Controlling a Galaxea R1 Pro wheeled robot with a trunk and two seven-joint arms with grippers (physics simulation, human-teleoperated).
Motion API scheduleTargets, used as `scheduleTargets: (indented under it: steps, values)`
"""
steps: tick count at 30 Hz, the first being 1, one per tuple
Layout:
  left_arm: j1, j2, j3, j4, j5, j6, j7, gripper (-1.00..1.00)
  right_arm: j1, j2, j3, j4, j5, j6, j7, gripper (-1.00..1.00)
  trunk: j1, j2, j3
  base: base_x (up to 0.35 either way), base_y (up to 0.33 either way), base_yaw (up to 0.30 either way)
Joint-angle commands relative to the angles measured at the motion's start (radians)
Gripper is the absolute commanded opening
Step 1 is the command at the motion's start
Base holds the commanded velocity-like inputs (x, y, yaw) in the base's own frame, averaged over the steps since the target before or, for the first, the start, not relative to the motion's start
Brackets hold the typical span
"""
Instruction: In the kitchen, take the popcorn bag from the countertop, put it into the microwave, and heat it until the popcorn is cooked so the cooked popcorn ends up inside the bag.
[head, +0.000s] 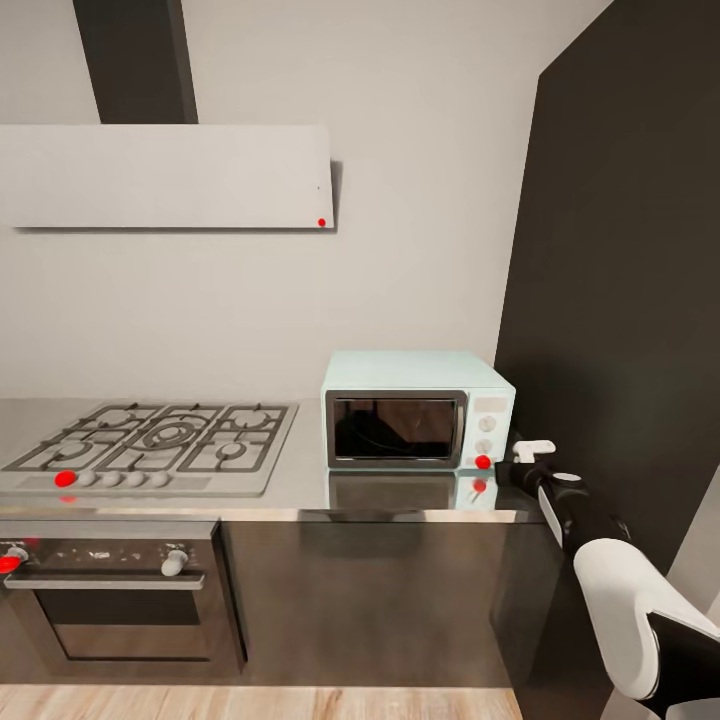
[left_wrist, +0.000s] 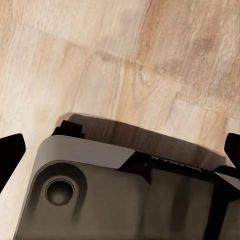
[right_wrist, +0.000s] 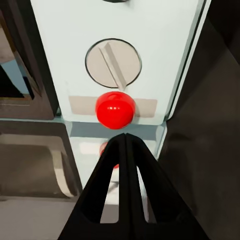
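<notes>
Black right jaws (right_wrist: 125, 145), pressed together, point at the microwave (head: 417, 409).

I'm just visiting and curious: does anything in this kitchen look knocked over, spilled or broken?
Nothing stands out. The microwave sits square on the countertop with its door shut, beside the gas hob. The right tool, fingers together, points at the microwave's red dot. No spills or damage show.
</notes>
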Motion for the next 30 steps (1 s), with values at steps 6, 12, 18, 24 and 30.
scheduleTargets:
  steps: [6,12,18,24,30]
  values:
    - [-0.001,0.0,-0.002,0.002,0.007,-0.003,-0.004,1.0,-0.001,0.006,-0.008,0.011,0.009,-0.032,-0.006,-1.0,0.0,-0.001,-0.001,0.0,0.0,0.0]
    - [-0.001,0.0,-0.002,0.002,0.007,-0.003,-0.005,1.0,-0.001,0.004,-0.008,0.06,0.006,-0.157,-0.04,-1.0,0.0,-0.001,-0.001,0.0,0.0,0.0]
    - [-0.001,0.0,-0.002,0.002,0.007,-0.003,-0.004,1.0,-0.001,0.003,-0.009,0.092,0.004,-0.17,-0.05,-1.0,0.0,-0.001,-0.001,0.0,0.0,0.0]
    - [-0.001,0.0,-0.002,0.002,0.007,-0.003,-0.004,1.0,-0.001,0.001,-0.008,0.152,-0.014,-0.223,-0.051,-1.0,0.0,-0.001,-0.001,0.0,0.0,0.0]
    - [-0.001,0.0,-0.002,0.002,0.007,-0.003,-0.004,1.0,-0.001,0.0,-0.008,0.164,-0.022,-0.23,-0.051,-1.0,0.0,-0.001,-0.001,0.0,0.0,0.0]
